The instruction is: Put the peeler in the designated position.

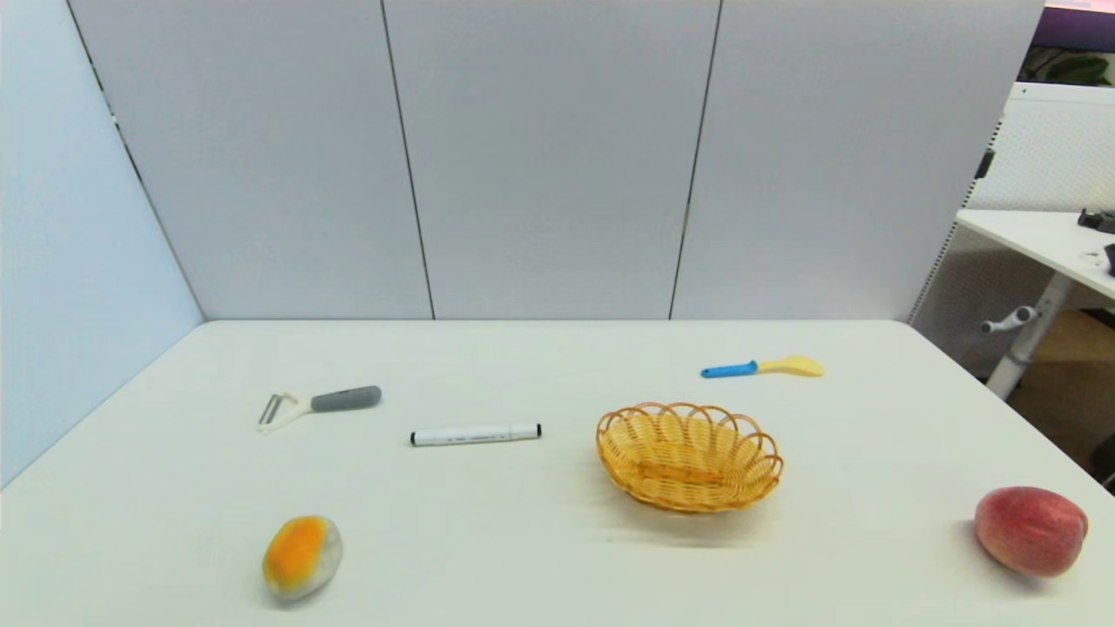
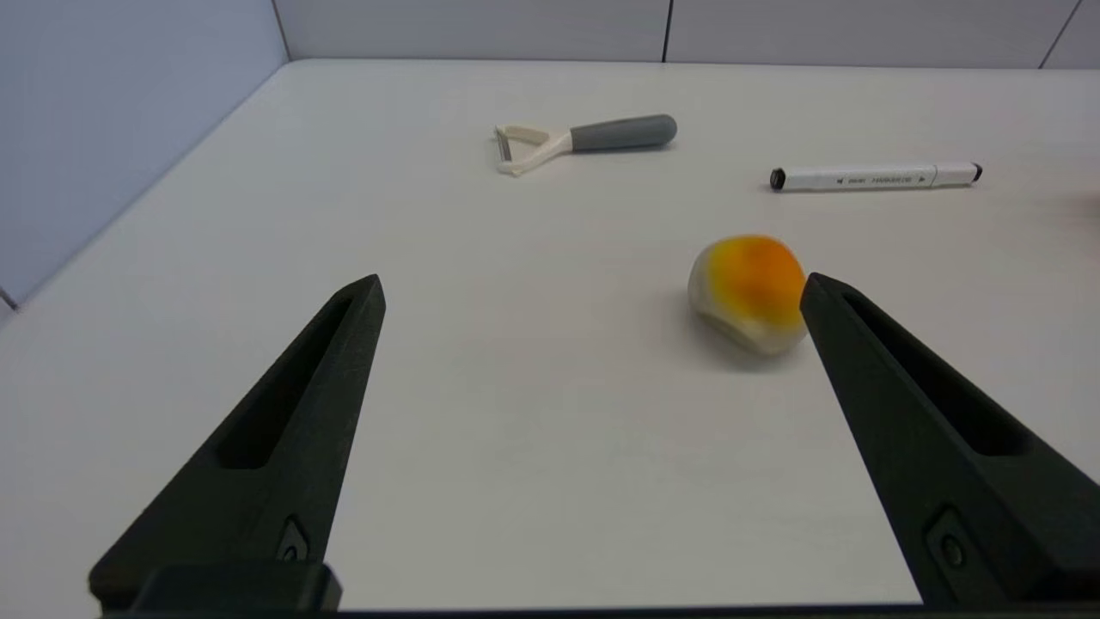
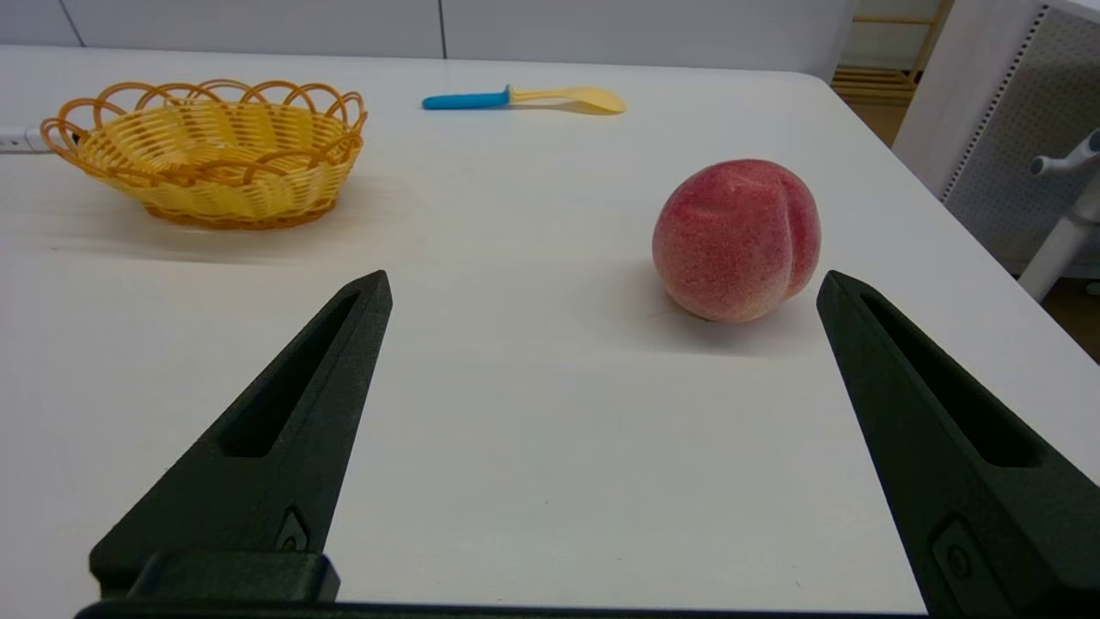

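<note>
Now steering left tool (image 2: 593,288), spread wide, empty: peeler (image 2: 584,140) ahead, I'd pinch grey handle crosswise.

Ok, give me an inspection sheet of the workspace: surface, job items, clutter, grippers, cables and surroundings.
Surface: white table, no spills seen.
Job's things: peeler lies flat at the far left, grey handle pointing toward the marker, untouched.
Clutter: marker between the peeler and the wicker basket; the basket is empty; spatula behind the basket; mango near left; peach near right.
Grippers: left gripper open, well above the near table, short of the mango; right gripper open, near the peach; neither holds anything, and neither shows in the head view.
Cables: nothing seen.
Surroundings: grey partition panels behind and to the left; another desk off to the right.
</note>
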